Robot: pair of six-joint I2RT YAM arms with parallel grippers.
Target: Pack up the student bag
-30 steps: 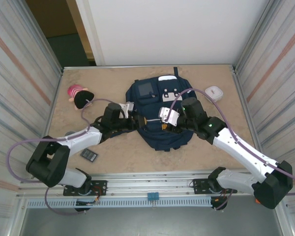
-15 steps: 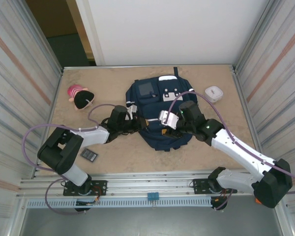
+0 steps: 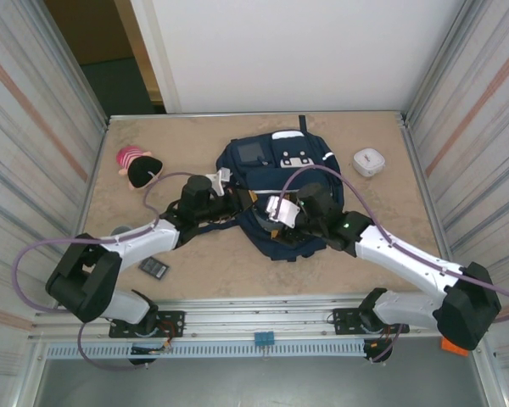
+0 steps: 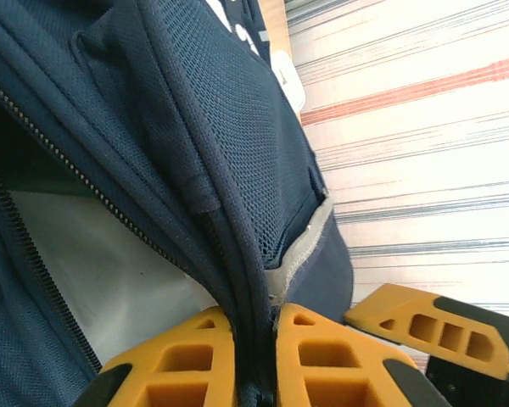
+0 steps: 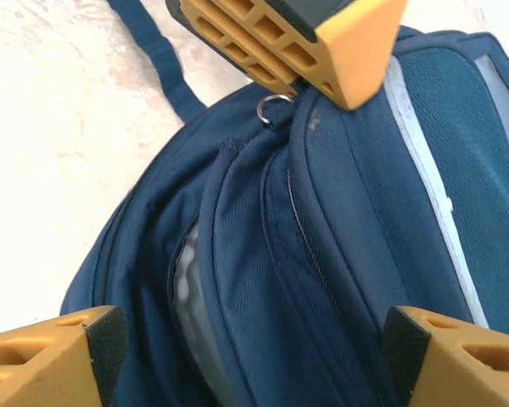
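The student bag [image 3: 280, 170] lies flat in the middle of the table, navy with white patches. My left gripper [image 3: 231, 200] is at its left side, shut on the bag's zipper edge [image 4: 253, 339]; the mesh side and pale grey lining [image 4: 110, 254] show beside the orange fingers [image 4: 339, 360]. My right gripper [image 3: 270, 217] hovers over the lower part of the bag [image 5: 322, 254], its fingers [image 5: 51, 360] spread wide with only bag fabric beneath. A narrow opening shows grey lining [image 5: 185, 288]. A small metal ring [image 5: 274, 108] sits by the left gripper's finger.
A pink and black plush toy [image 3: 137, 165] lies at the left. A small white box [image 3: 369, 161] sits right of the bag. A dark flat item [image 3: 153, 267] lies near the front left. Metal walls close in both sides.
My left gripper has shut on the bag's zipper edge. The right gripper opened wider and shifted left over the bag's lower part.
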